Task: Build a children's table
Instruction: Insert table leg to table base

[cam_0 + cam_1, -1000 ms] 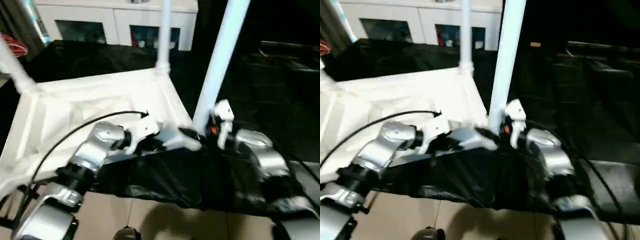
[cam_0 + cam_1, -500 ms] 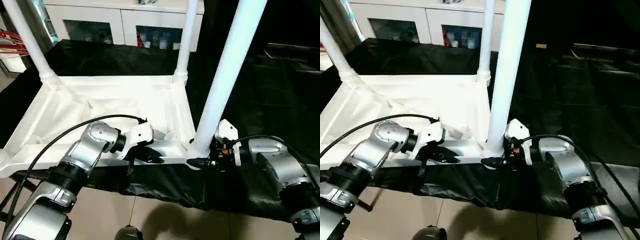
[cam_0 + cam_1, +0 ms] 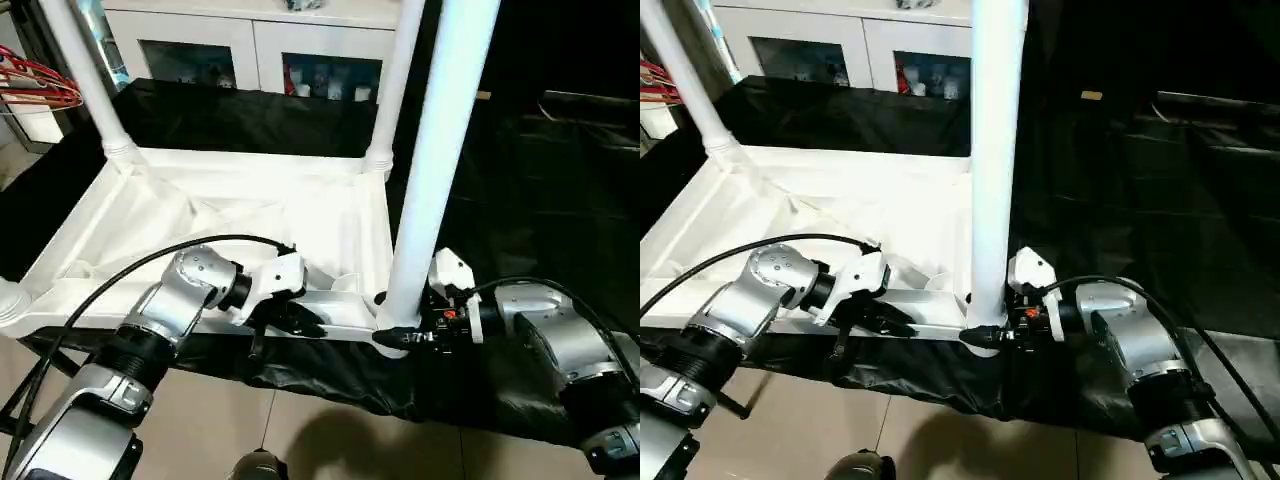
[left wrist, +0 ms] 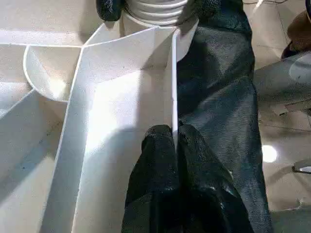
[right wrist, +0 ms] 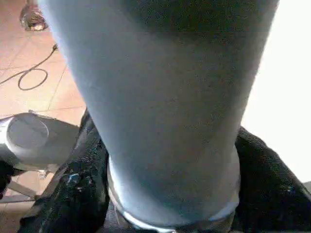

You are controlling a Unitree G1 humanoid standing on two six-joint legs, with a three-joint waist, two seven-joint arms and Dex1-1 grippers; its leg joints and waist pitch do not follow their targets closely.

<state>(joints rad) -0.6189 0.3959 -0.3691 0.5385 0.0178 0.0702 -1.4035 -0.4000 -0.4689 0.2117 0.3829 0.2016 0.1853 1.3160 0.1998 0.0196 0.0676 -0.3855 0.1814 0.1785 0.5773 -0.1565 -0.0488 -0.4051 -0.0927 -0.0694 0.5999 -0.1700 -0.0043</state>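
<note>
Floor: beige tiles (image 3: 330, 440) at 6 o'clock, glossy, faint grout lines.
Table cover: black sheeting (image 3: 560, 190) spread wide, wrinkled, from 3 o'clock round to 12.
Cabinet: white, glass doors (image 3: 300, 60) at 12 o'clock, small items dim inside.
Rack: red wire (image 3: 35, 90) at 10 o'clock.
</note>
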